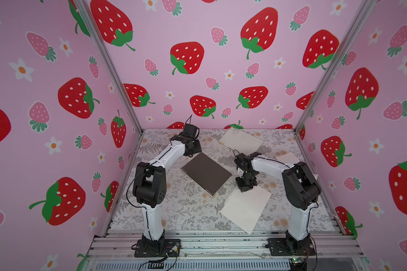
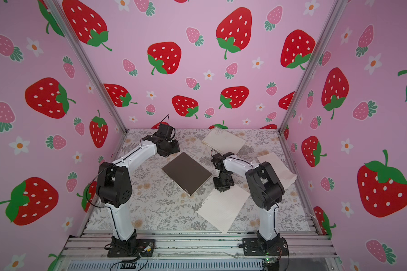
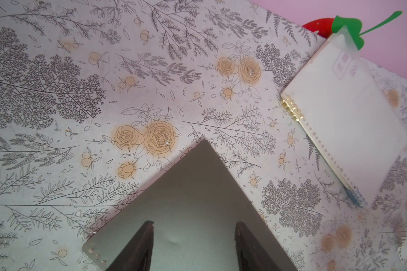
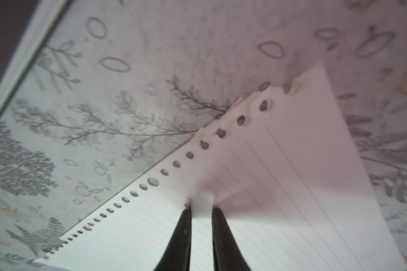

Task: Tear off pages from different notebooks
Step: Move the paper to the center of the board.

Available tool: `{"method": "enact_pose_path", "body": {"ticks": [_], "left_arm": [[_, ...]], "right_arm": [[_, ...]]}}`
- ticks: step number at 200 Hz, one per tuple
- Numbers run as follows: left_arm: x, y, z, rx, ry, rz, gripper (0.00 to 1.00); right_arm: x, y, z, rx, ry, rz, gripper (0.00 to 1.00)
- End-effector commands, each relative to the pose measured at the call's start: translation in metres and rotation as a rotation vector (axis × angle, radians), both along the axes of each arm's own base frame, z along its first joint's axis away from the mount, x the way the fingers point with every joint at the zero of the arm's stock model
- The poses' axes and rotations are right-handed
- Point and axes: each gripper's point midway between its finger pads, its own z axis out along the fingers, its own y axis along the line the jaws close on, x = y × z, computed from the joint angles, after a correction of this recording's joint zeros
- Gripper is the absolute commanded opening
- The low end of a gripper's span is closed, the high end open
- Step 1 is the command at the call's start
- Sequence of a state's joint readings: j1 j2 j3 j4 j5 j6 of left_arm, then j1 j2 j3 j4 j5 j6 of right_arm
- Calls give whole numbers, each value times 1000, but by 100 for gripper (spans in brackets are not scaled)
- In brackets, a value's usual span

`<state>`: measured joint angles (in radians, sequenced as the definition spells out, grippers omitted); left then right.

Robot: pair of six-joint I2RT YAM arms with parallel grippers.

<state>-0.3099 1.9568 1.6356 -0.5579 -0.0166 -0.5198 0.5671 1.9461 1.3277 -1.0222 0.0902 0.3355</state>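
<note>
1. Dark notebook [image 1: 206, 173]: closed and flat at the centre of the table [image 1: 174, 211], lying at a slant. Its punched binding edge faces near-left. The cover looks stiff and smooth, and is likely slippery under the pads.
2. Cream notebook [image 1: 241, 140]: closed, far right, close to the back wall, with gold rings [image 3: 291, 110] along its near edge. It lies apart from both grippers.
3. Loose page [image 1: 246, 208]: near right, close to the dark notebook's near corner, hole row on its left edge. It looks thin, light and limp, and apt to crease or rip at the holes. The right wrist view shows more than one sheet edge stacked here.
4. Second loose page [image 1: 287, 157]: far right, partly hidden behind the right arm.
5. Left gripper [image 3: 194, 224]: jaws well apart with nothing between them, over the dark notebook's far corner. It is held clear above the cover.
6. Right gripper [image 4: 201, 208]: jaws almost together, with a pucker of the loose page nipped between the tips, at the sheet's far end by the holes.
7. Handling note: it seems best to pin a cover near its binding and take a single sheet by its free edge, away from the holes.
</note>
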Motion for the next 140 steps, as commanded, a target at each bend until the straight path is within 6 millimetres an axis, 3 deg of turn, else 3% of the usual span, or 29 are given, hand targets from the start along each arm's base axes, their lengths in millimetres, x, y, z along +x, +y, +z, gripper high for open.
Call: {"method": "enact_pose_path", "body": {"ticks": [1,25,91,113,140], "left_arm": [[2,-1,15,11,-27,-4,57],[1,0,16,13,-29,1,57],[3,3,24,29,-43,12,59],[4,3,23,29,-38,12,59],[6,2,25,28,-41,12,59]], "right_arm": [[7,-43,-14,-147,8,-50,19],[39,-39,-16,-116,-52,-44,19],[113,7,-8,11,-182,46,19],[129,24,-1,74,-204,50,19],[134,46,4,182,-212,72,19]]}}
